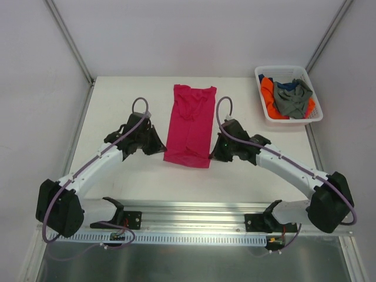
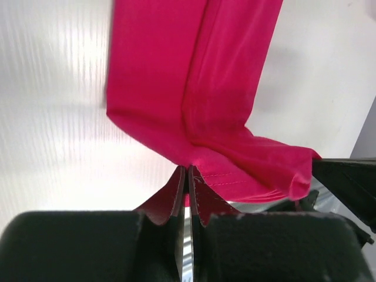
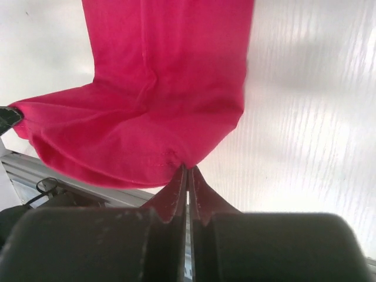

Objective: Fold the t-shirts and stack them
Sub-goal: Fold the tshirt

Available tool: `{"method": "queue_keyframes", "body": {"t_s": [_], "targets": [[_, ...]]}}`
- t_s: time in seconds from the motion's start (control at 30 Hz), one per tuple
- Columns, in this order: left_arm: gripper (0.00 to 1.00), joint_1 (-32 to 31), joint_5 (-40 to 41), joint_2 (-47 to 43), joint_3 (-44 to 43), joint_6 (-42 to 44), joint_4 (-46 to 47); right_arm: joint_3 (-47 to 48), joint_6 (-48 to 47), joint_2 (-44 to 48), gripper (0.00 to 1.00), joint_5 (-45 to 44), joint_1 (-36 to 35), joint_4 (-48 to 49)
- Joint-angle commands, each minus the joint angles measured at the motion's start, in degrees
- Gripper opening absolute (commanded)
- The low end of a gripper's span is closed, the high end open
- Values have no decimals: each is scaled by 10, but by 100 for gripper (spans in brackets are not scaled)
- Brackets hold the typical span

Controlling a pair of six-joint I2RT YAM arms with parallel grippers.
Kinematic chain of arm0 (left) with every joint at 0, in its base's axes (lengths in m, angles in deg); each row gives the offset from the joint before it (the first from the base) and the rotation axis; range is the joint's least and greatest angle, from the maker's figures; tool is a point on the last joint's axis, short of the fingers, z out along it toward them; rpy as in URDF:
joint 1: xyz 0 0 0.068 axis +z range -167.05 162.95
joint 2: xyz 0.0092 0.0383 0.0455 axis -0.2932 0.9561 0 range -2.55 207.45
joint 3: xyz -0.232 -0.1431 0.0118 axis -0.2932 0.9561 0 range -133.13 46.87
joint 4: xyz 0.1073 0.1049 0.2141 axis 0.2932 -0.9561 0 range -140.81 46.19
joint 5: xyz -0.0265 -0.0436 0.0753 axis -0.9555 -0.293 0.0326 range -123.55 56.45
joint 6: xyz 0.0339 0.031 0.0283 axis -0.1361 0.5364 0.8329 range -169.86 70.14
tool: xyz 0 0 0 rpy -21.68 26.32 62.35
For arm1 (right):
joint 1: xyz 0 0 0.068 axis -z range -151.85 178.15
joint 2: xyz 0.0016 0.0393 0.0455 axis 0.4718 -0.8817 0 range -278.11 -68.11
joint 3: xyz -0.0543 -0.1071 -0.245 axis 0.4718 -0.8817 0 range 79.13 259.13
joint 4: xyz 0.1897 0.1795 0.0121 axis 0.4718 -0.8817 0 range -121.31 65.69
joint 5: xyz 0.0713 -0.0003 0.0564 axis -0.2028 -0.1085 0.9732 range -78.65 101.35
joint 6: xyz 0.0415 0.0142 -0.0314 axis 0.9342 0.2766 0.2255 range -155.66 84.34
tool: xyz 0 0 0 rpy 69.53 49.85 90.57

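The left tool [image 2: 187,174] is pressed together on the near left corner of the pink shirt [image 1: 189,120]. The right tool [image 3: 187,171] pinches the near right corner the same way. From both, the shirt runs straight away as a narrow strip, its long axis pointing at the far edge of the counter [image 1: 117,106]. Neither arm is nearer: each reaches inward with a bent elbow, mirroring the other. The fold probably carries the hem forward along that axis. The other shirts [image 1: 291,97] sit in the basket [image 1: 282,69], far right.

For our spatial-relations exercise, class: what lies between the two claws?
The pink t-shirt: the left claw and right claw each pinch a near corner, shown in the top view.
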Motion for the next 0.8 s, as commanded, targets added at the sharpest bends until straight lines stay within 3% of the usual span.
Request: {"method": "queue_keyframes", "body": {"t_s": [0.0,0.27,0.47,0.77], "targets": [[0,10,4,43,-79,54,-7,65,-76,-47,1,48,41,-21],[0,43,0,173,-184,83,9,166,-140,-170,1,115,137,5],[0,55,-11,260,-255,91,15,253,-181,-253,1,151,165,3],[0,72,-18,337,-298,96,21,264,-224,-295,1,202,186,33]]}}
